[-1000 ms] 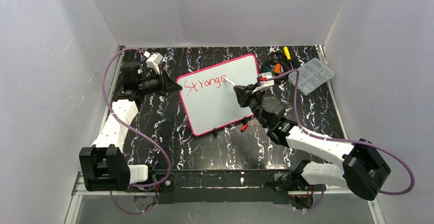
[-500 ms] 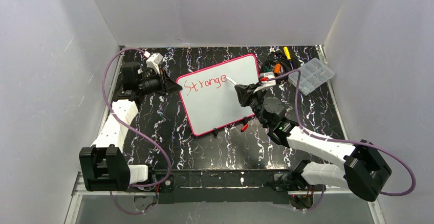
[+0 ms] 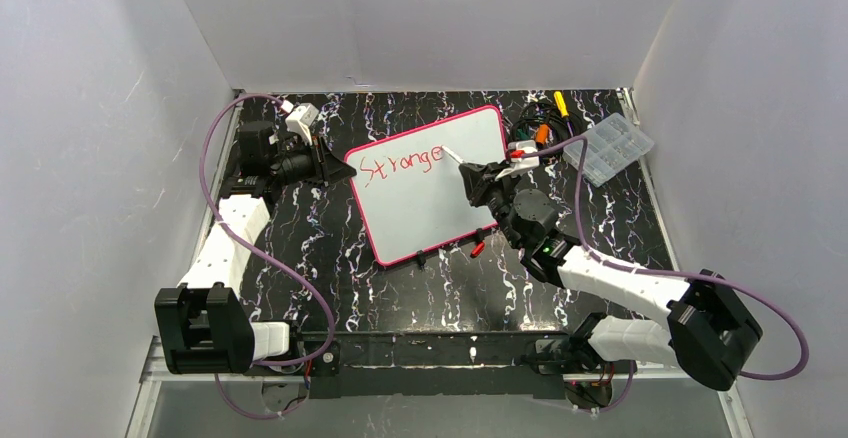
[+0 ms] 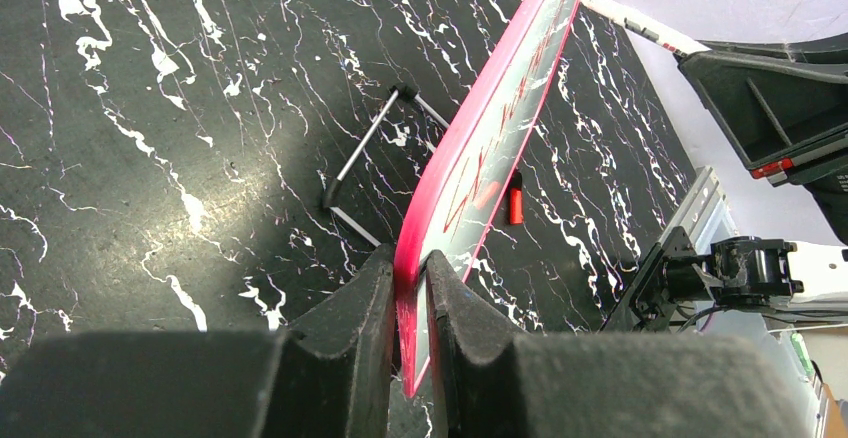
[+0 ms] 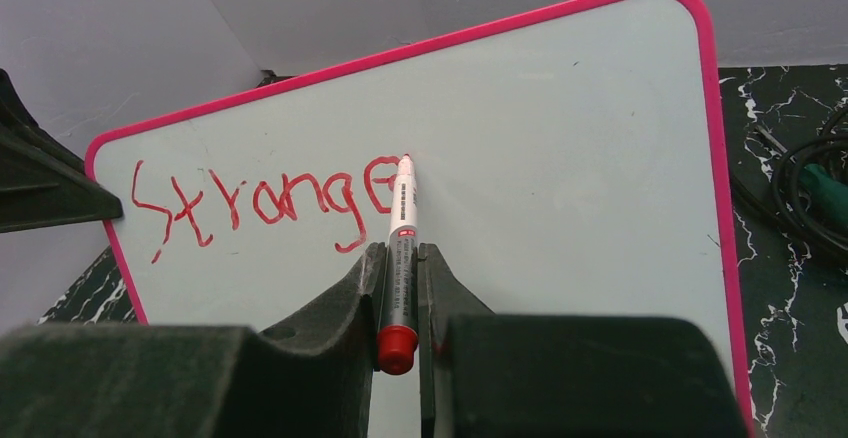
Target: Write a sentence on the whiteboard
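Note:
The whiteboard [image 3: 440, 208] with a pink border stands tilted on the black marbled table. My left gripper [image 3: 335, 166] is shut on its left edge; the left wrist view shows the pink rim [image 4: 470, 148] pinched between the fingers, gripper [image 4: 408, 258]. My right gripper [image 3: 478, 180] is shut on a white marker with a red end [image 5: 400, 248]. The marker's tip touches the board [image 5: 580, 158] at the last letter. The sentence [image 5: 270, 198] reads about "Stronge" in red, one slanted line [image 3: 400, 163].
A clear plastic compartment box [image 3: 608, 148] sits at the back right, with a tangle of cables and tools [image 3: 535, 123] beside it. A small red cap [image 3: 478, 249] lies near the board's lower edge. The board's wire stand [image 4: 370, 153] rests on the table behind it.
The marker tip has shifted slightly toward the back along the last letter, and that letter looks more closed. The left arm and the board have not moved.

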Controlling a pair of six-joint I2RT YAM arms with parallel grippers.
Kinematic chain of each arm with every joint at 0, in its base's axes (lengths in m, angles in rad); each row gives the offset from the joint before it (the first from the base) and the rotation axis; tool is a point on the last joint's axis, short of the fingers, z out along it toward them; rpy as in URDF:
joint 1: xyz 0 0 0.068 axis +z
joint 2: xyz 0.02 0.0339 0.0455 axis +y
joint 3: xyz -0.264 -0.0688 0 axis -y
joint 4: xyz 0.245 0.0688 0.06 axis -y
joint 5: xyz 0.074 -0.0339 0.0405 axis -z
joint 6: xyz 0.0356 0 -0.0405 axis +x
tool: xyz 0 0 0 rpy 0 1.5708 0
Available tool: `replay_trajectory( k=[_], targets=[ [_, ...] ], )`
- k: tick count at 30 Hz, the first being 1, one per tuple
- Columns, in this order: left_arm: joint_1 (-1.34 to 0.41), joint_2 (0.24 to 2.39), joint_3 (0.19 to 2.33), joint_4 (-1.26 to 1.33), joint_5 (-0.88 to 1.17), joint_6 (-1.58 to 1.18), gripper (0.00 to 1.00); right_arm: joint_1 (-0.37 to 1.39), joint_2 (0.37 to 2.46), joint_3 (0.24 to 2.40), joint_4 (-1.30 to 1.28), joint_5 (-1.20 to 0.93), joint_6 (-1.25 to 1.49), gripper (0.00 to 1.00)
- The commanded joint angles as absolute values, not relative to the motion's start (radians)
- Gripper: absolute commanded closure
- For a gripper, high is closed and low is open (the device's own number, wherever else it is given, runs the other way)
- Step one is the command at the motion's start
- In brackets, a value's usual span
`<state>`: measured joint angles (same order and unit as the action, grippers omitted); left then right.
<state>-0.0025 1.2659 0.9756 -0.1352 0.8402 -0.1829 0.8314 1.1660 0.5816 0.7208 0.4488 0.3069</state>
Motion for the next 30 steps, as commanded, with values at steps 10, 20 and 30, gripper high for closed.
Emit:
replay_trajectory(
  k=[10, 20, 30],
  targets=[
    [-0.014, 1.237, 0.968, -0.155, 0.861, -0.172, 1.0, 0.822, 1.146, 0.596, 0.765, 0.526, 0.281, 0.99],
    [-0.013, 1.236, 0.967, -0.153, 0.863, -0.174, 1.0, 0.822, 1.122, 0.561, 0.682, 0.495, 0.307, 0.99],
    [-0.014, 1.233, 0.966, -0.152, 0.864, -0.175, 1.0, 0.822, 1.085, 0.514, 0.628, 0.476, 0.349, 0.99]
  ],
)
